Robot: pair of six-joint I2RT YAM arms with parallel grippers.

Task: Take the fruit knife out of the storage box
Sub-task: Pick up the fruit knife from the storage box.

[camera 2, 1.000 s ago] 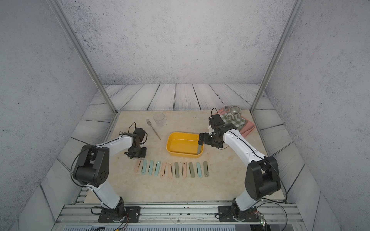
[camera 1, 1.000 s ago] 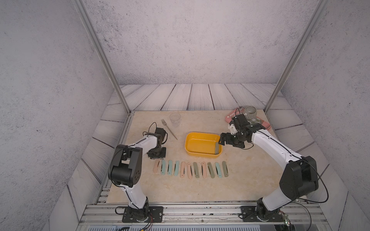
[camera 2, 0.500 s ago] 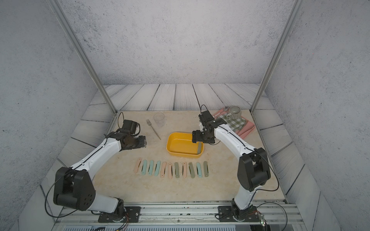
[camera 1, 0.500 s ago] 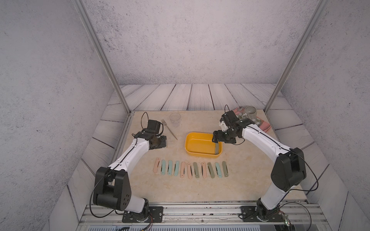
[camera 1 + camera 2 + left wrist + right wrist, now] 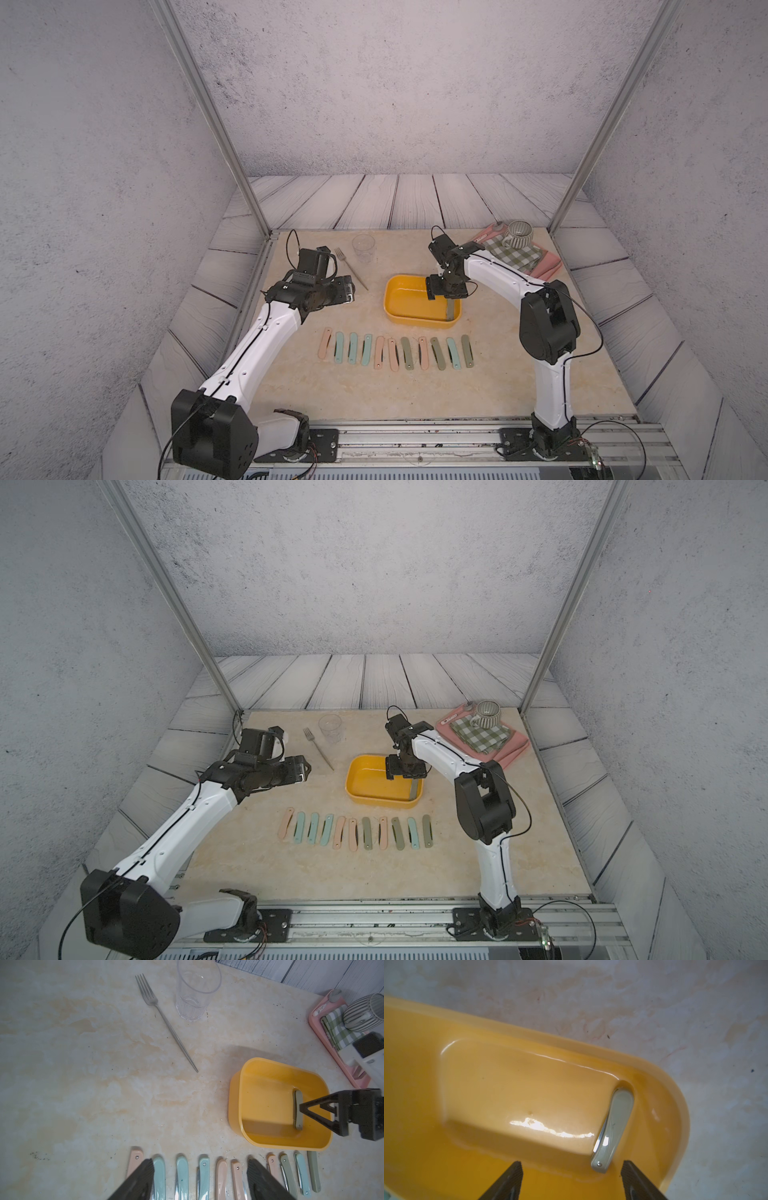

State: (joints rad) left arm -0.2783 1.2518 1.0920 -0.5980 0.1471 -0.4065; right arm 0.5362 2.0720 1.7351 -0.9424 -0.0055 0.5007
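Right tool [image 5: 571, 1162] hung over the glossy yellow plastic storage box [image 5: 529, 1034], jaws apart and empty. The folded fruit knife [image 5: 614, 1126], with a smooth sage-green handle and steel spine, lay flat in the box's rounded floor corner, against the wall. Risk judged: pads fouling that wall, or skidding off the slick handle. Left tool [image 5: 199, 1163] also apart, empty

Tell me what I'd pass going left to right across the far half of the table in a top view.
clear glass → yellow storage box → striped mug
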